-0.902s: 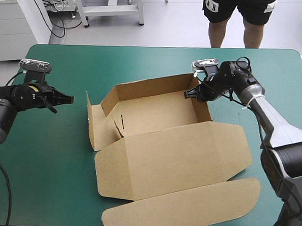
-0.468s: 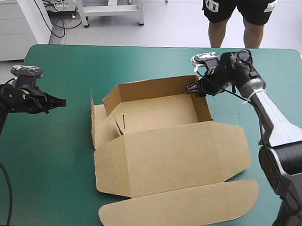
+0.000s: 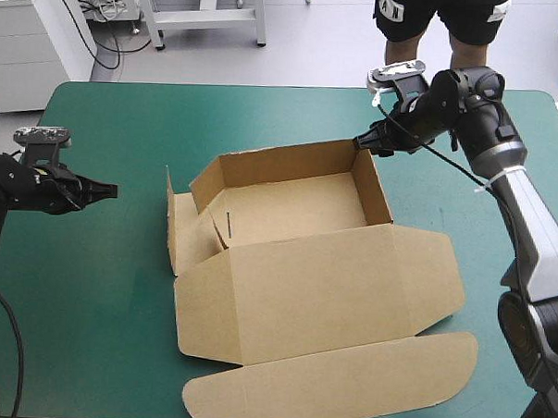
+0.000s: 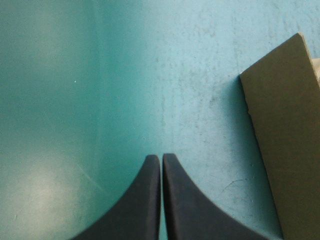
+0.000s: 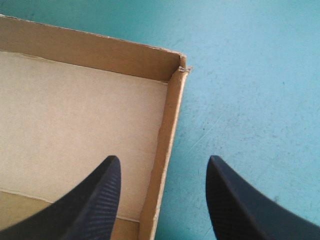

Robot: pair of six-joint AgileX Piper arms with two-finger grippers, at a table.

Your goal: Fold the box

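High view: right jaws now farther back, perhaps above the box (image 3: 312,294) corner.

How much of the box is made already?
Done: the box has its far wall and right wall standing, so it is an open tray. In hand: nothing is gripped; the right gripper is open well above the right wall near the far corner, and the left gripper is shut over bare teal-green cover. Left: the left flap leans outward, untucked, and the lid lies flat.
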